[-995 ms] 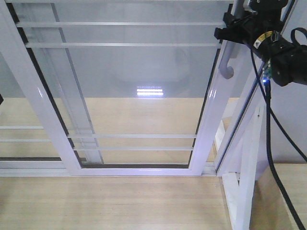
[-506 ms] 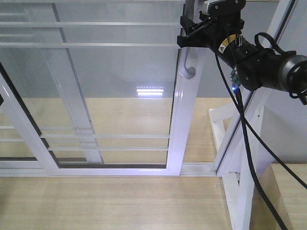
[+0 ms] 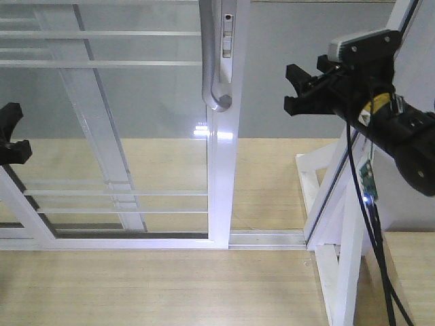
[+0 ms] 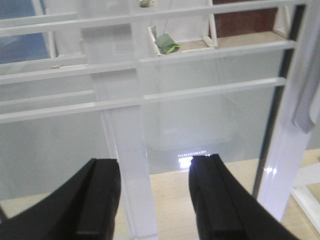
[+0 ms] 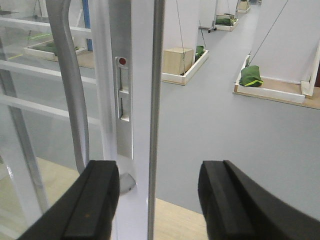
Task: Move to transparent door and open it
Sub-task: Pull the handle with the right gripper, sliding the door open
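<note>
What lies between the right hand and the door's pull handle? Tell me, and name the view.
Front view: only the white upright of the transparent door, with its lock plate, then open air, separate the right hand from the pull handle.

The transparent door (image 3: pixel 136 122) is looked down on from high in front by the exterior camera. Its glass is faced closely from the left wrist, past the left gripper (image 4: pixel 152 175); its handle (image 5: pixel 70 75) upright is faced closely from the right wrist, past the right gripper (image 5: pixel 160 180). The handle is shared by all three views
</note>
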You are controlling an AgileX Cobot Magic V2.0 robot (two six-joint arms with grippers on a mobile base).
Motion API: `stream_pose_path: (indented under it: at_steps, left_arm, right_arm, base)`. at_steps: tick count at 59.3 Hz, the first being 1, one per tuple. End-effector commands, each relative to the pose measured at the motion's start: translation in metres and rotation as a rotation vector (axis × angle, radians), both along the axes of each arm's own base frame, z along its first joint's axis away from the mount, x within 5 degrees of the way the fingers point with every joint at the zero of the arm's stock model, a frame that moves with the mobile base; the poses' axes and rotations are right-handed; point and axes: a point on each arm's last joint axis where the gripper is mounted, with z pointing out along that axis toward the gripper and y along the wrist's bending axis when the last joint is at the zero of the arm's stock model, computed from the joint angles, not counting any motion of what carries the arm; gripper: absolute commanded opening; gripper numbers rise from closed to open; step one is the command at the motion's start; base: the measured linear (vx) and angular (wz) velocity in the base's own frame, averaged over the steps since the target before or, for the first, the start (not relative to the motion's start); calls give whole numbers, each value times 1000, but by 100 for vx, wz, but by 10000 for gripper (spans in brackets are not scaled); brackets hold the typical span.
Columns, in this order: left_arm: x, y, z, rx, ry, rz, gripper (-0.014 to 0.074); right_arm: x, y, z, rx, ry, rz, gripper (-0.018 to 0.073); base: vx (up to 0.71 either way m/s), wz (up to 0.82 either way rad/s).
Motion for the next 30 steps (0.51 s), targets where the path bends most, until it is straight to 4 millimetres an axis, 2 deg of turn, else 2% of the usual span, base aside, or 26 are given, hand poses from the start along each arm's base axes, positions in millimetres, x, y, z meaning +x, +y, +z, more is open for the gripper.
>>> stream_pose_path:
  at_steps: [1,12,21,30]
  left_arm:
    - [10,-10,16,-35,-125,-73,452]
    - [26,-20,-1,-67,-86,-123,452]
    - [42,-26,-12,-112,-130,-168,452]
    - [68,-29,-10,-119,-142,-178,452]
  right_arm:
    - [-27,-7,30,59,-146,0,440]
    - [-82,-22,41,65,-192,-12,440]
    - [-120,-35,52,43,-203,-43,440]
    - [-142,-45,55,-1,-131,-96,440]
  base:
    - [0,0]
    - [0,0]
    - [0,0]
    - [0,0]
